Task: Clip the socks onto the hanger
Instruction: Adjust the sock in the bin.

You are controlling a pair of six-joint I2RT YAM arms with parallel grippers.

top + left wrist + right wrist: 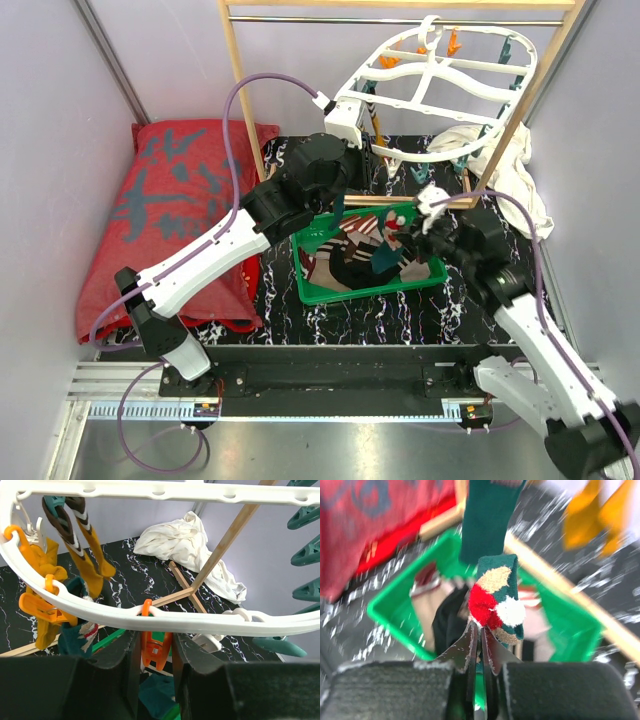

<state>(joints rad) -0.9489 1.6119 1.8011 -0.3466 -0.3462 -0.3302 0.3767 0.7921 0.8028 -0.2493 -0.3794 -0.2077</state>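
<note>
Up on the wooden rack point(225, 544) at the back of the worktop point(400, 310), your hanger point(200, 622) hangs tilted and is only partly filled. The left wrist view shows mustard socks point(90, 565) already dangling from one end of its rim, while the teal pegs point(305, 555) along the other side look empty. Below it, the green basket point(372, 290) sits on the worktop with a heap of socks point(350, 255) left inside, striped and dark ones among them. By my reckoning you are somewhere in the first half, with most of the clipping ahead of you. Your current piece is the teal sock point(492, 580) with red, white and tan patches. It is lifted above the basket and hangs loose, and your right fingers point(460, 649) are pinched shut on its patterned upper part. You can tell that its top end has not reached a peg, since the right wrist view shows it free. Your left fingers point(131, 680) stand narrow, one on each side of an orange peg point(156, 647) under the near rim, touching it as if squeezing it. Dark teal fabric shows just beneath that peg. This sock looks not yet clipped, so seating it in that peg is the step in hand, and the heap in the basket comes after.
</note>
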